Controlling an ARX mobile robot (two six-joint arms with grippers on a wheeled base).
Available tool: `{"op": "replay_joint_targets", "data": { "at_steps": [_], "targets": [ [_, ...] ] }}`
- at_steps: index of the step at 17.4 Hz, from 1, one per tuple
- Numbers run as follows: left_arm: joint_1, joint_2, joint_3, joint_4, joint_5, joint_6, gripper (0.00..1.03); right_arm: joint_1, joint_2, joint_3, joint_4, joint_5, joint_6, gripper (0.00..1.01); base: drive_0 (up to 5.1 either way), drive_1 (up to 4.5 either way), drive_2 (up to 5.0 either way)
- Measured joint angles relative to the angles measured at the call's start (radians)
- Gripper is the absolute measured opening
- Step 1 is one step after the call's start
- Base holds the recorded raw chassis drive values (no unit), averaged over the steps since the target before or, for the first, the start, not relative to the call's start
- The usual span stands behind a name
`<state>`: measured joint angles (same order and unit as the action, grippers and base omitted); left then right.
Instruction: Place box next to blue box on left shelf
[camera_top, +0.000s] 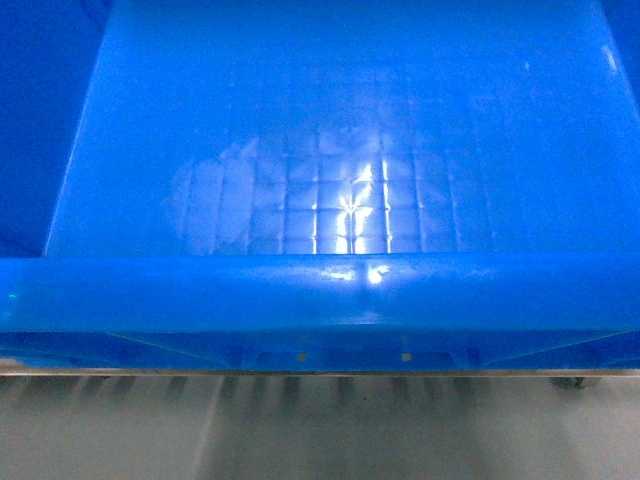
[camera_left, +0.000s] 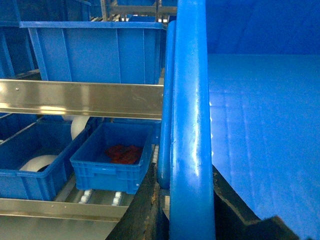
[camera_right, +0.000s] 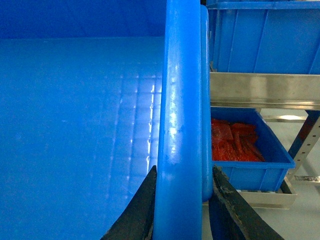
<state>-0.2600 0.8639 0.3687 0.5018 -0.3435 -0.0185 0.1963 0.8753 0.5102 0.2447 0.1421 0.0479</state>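
The box (camera_top: 340, 180), a large open bright blue crate with a grid floor, fills the head view; its thick front rim (camera_top: 320, 290) runs across. My left gripper (camera_left: 187, 202) is shut on the box's left rim (camera_left: 189, 100), one black finger (camera_left: 147, 205) outside, one inside. My right gripper (camera_right: 183, 175) is shut on the right rim (camera_right: 180, 90) in the same way. Left of the held box stands a large ribbed blue box (camera_left: 95, 52) above a steel rail (camera_left: 80, 97). White rollers of the left shelf (camera_left: 86, 195) show on the lower level.
A small blue bin (camera_left: 112, 162) with red parts sits on the rollers, next to another bin (camera_left: 30, 165) holding white rolls. On the right are a bin of red parts (camera_right: 250, 150), a big blue crate (camera_right: 260, 37) above a steel rail, and a rack post (camera_right: 305, 140). Grey floor (camera_top: 320, 430) lies below.
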Motion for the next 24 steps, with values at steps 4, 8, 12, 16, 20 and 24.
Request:
{"op": "replay_joint_targets", "data": {
  "at_steps": [4,8,12,16,20,24],
  "targets": [
    [0.000,0.000,0.000,0.000,0.000,0.000,0.17,0.000,0.000,0.000,0.000,0.000,0.000,0.21,0.0,0.00,0.0],
    [0.000,0.000,0.000,0.006,0.000,0.001,0.17,0.000,0.000,0.000,0.003,0.000,0.000,0.21,0.0,0.00,0.0],
    [0.000,0.000,0.000,0.000,0.001,0.000,0.17,0.000,0.000,0.000,0.000,0.000,0.000,0.21,0.0,0.00,0.0],
    [0.000,0.000,0.000,0.000,0.001,0.000,0.17,0.000,0.000,0.000,-0.001,0.000,0.000,0.21,0.0,0.00,0.0],
    [0.000,0.000,0.000,0.000,0.001,0.000,0.17,0.000,0.000,0.000,0.000,0.000,0.000,0.21,0.0,0.00,0.0],
    [0.000,0.000,0.000,0.000,0.001,0.000,0.17,0.000,0.000,0.000,0.000,0.000,0.000,0.21,0.0,0.00,0.0]
  ]
}}
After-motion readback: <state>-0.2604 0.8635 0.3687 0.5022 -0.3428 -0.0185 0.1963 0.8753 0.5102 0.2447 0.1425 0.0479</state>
